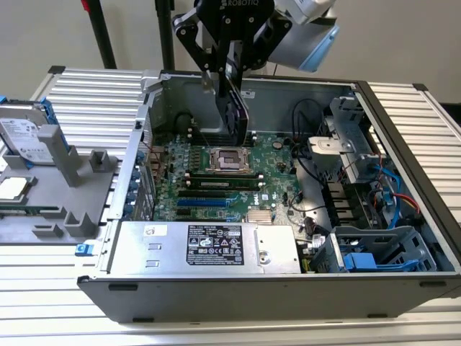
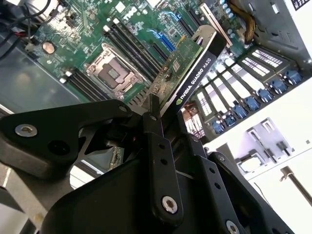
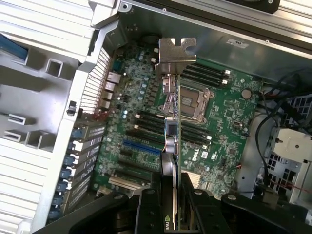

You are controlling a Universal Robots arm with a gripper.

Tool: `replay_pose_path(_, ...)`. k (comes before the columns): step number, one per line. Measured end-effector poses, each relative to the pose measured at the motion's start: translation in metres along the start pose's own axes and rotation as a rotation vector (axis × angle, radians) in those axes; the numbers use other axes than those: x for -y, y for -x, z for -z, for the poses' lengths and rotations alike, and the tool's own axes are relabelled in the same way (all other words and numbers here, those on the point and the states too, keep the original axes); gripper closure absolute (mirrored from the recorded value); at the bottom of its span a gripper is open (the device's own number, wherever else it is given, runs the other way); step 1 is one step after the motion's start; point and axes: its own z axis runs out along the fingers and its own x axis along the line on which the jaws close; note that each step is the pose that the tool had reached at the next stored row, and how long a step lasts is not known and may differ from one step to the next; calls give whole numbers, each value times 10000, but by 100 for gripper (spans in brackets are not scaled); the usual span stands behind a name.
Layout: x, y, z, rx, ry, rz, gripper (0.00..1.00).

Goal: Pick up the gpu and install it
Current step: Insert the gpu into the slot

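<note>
In the exterior view, the black two-finger gripper [image 1: 229, 76] hung over the open grey computer case [image 1: 216, 295], gripping the flat green gpu with black shroud [image 1: 238, 108] on edge. A silver hard drive [image 1: 25, 137] stood in a grey rack [image 1: 72, 169] at the exterior view's left. The first wrist view looked along the gpu to its silver bracket [image 3: 176, 51] above the large green motherboard [image 3: 224, 107]. The second wrist view showed the fingers [image 2: 158, 141] clamped on the gpu's end.
</note>
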Motion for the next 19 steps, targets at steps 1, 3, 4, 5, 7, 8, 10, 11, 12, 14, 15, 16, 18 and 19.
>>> replay_pose_path(1, 0, 0, 0, -2, 0, 43, 100)
replay_pose_path(3, 0, 0, 1, -6, 2, 127, 100)
replay_pose_path(4, 0, 0, 1, -8, 2, 165, 100)
replay_pose_path(5, 0, 0, 2, -10, 2, 207, 100)
replay_pose_path(7, 0, 0, 2, -13, 3, 283, 100)
replay_pose_path(8, 0, 0, 2, -15, 4, 321, 100)
replay_pose_path(10, 0, 0, 2, -19, 5, 401, 100)
replay_pose_path(11, 0, 0, 3, -22, 5, 447, 100)
replay_pose_path(12, 0, 0, 3, -24, 6, 494, 100)
replay_pose_path(14, 0, 0, 3, -29, 6, 593, 100)
replay_pose_path(15, 0, 0, 4, -31, 6, 647, 100)
replay_pose_path(16, 0, 0, 4, -34, 7, 698, 100)
replay_pose_path(18, 0, 0, 4, -38, 9, 801, 100)
replay_pose_path(19, 0, 0, 3, -40, 10, 851, 100)
